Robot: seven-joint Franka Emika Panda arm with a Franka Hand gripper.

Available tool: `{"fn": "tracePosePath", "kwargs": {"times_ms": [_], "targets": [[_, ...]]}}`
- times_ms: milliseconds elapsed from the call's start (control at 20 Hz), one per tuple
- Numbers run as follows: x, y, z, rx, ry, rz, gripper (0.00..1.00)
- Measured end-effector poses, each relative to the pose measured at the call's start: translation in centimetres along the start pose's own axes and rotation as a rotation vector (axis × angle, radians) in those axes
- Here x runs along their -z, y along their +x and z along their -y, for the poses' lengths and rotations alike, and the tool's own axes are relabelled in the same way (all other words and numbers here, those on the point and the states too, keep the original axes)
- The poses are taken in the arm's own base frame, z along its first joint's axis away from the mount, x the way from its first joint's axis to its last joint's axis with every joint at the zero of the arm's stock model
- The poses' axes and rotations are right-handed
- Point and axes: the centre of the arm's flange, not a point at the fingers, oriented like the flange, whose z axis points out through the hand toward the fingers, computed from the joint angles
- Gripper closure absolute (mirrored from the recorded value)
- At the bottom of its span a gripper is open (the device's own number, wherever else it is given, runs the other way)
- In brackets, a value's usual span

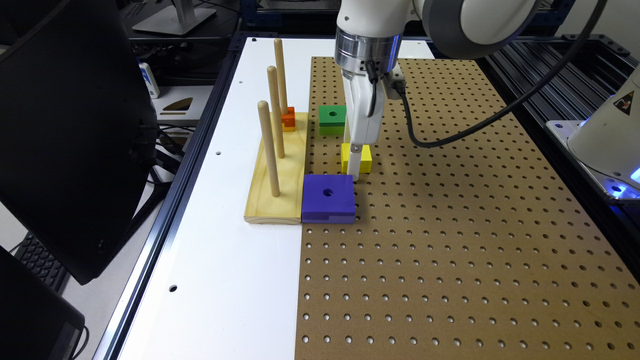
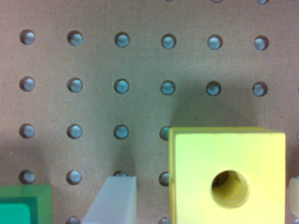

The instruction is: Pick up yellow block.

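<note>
Your fingers (image 2: pixel 205 196) stand apart astride the yellow block (image 2: pixel 227 177), low on the counter (image 1: pixel 450 250). Closing and lifting remain; nothing's gripped yet.

Ext view: gripper (image 1: pixel 354 167) covers the middle of the yellow block (image 1: pixel 366 159), so its centre hole is hidden; the two fingers can't be told apart there. Wrist view: yellow block (image 2: pixel 227 177) cut off by the picture's edge, only part of its top face w/ the hole in frame. One finger (image 2: pixel 113 201) is cut at the edge too, away from the block w/ pegboard between; the other is just a pale sliver (image 2: pixel 294 192) at the frame's side, close beside the block, contact can't be told. Green block (image 2: pixel 24 204), on the far side of the fuller finger from the yellow one, shows a corner only.
</note>
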Motion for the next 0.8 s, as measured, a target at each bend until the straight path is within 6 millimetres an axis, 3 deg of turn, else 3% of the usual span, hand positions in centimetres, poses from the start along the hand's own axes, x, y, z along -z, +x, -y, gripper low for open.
{"fn": "tracePosePath", "kwargs": {"times_ms": [300,350,800], "targets": [[-0.53,-0.07,-0.07,0.000,-0.004,0.004,0.00],[-0.47,-0.06,-0.06,0.000,-0.003,0.003,1.00],[-0.47,-0.03,-0.10,-0.001,-0.003,0.003,1.00]]}}
